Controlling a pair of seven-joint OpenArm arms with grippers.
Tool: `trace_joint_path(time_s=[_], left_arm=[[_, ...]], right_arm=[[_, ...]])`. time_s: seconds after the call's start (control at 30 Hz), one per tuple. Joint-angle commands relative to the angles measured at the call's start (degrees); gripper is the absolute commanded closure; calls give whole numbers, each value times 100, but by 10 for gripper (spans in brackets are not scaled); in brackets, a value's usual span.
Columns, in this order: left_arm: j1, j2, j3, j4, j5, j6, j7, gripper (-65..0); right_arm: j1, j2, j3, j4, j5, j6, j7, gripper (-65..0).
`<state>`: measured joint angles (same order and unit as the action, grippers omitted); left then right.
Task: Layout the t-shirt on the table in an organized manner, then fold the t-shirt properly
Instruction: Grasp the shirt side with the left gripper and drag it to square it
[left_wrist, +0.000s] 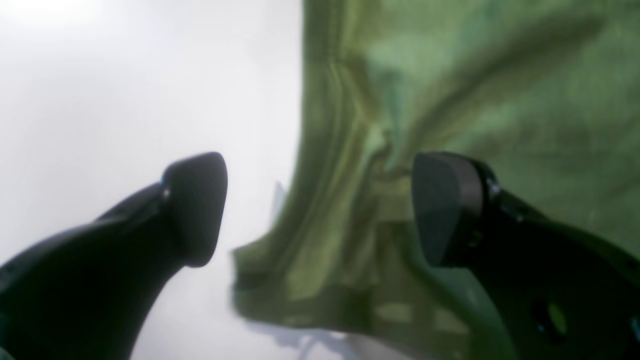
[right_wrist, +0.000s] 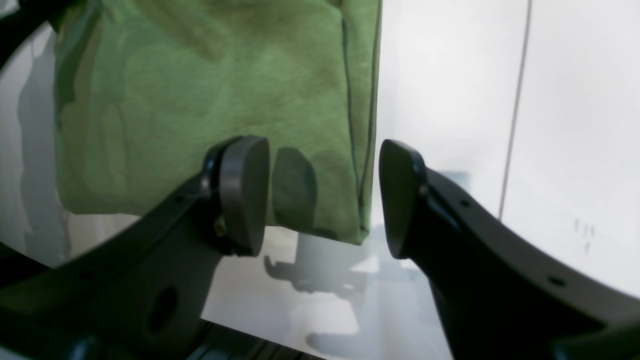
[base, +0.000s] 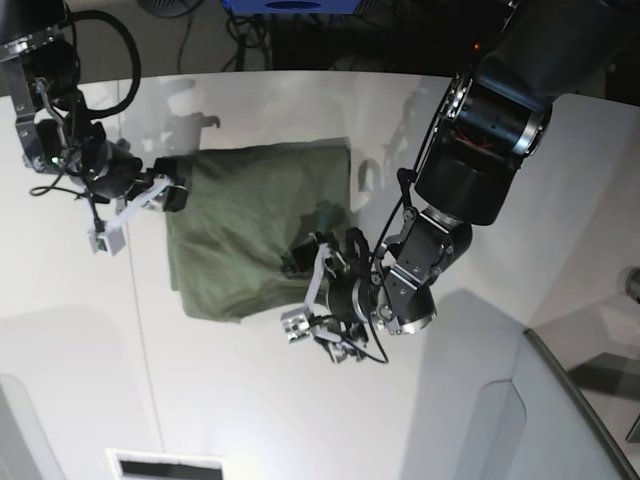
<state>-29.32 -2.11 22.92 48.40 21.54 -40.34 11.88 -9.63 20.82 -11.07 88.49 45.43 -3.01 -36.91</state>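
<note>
The green t-shirt (base: 255, 225) lies folded near the middle of the white table (base: 250, 410), with the left gripper (left_wrist: 320, 210) wide open over one corner and the right gripper (right_wrist: 322, 195) open and empty straddling the far-side corner.

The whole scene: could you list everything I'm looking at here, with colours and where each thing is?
t-shirt: one, olive green, lying partly folded and wrinkled near the table's middle.
table: one, white, under everything, thin dark seam on one side.
grey panel: one, translucent grey, at a table corner.
cables: several, dark, beyond the far edge.
left gripper: one, black, fingers apart over a bunched shirt edge.
right gripper: one, black, fingers apart at a shirt corner.
</note>
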Motion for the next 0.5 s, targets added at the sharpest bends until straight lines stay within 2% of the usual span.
trace_joint_path(time_s=[0.0, 0.23, 0.3, 0.33, 0.37, 0.4, 0.47], left_arm=[[-202, -40, -37, 360, -92, 34, 65, -564], [202, -110, -37, 2786, -101, 34, 1507, -561], [466, -101, -37, 3358, -101, 34, 1867, -536], [633, -101, -37, 3569, -101, 34, 2008, -477], [809, -92, -37, 3718, -101, 34, 2087, -385], [967, -92, -28, 3797, -101, 34, 2096, -273], [1328, -92, -28, 3815, -101, 34, 2087, 0]], right_arm=[[44, 85, 57, 114, 42, 32, 91, -327], [70, 68, 39, 131, 42, 32, 91, -327], [79, 68, 39, 228, 42, 32, 91, -327], [79, 68, 57, 298, 42, 32, 91, -327], [79, 68, 57, 360, 42, 32, 91, -327], [79, 68, 57, 395, 42, 32, 91, -327], [106, 76, 57, 422, 42, 32, 91, -326]])
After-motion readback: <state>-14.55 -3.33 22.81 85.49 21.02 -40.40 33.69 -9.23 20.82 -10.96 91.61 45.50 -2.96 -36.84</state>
